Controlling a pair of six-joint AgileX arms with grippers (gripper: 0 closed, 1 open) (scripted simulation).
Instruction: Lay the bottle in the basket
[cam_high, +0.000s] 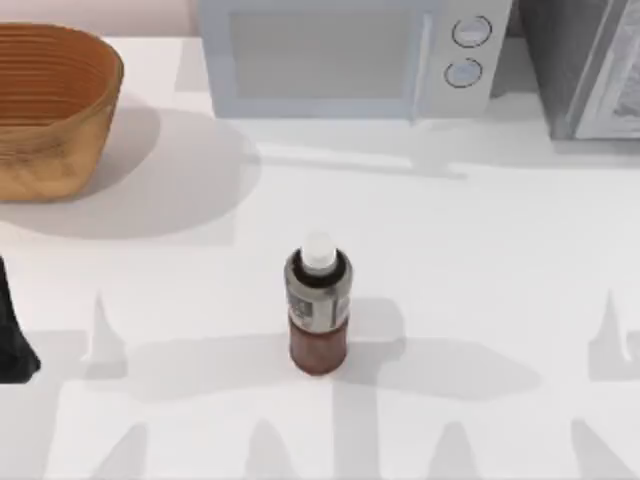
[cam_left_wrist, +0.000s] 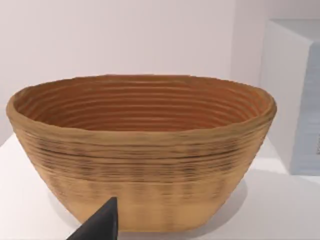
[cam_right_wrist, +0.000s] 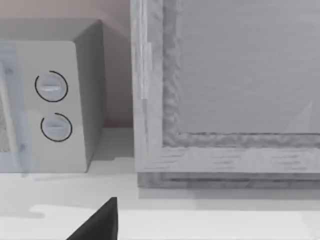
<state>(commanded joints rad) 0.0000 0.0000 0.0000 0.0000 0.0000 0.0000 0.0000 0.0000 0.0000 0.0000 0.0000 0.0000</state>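
The bottle (cam_high: 318, 310) stands upright in the middle of the table, with a white cap, grey label and reddish-brown lower body, and nothing touches it. The tan woven basket (cam_high: 45, 110) sits at the far left; in the left wrist view the basket (cam_left_wrist: 142, 150) is close ahead and nothing lies in its bowl. A dark part of my left arm (cam_high: 12, 340) is at the table's left edge, well left of the bottle. My left gripper (cam_left_wrist: 100, 225) is a dark tip before the basket. My right gripper (cam_right_wrist: 100, 220) is a dark tip facing the back right corner.
A white microwave (cam_high: 350, 55) with two round knobs stands along the back, its knobs (cam_right_wrist: 52, 105) also in the right wrist view. A grey framed cabinet (cam_high: 590, 65) fills the back right corner. Open tabletop (cam_high: 480, 260) surrounds the bottle.
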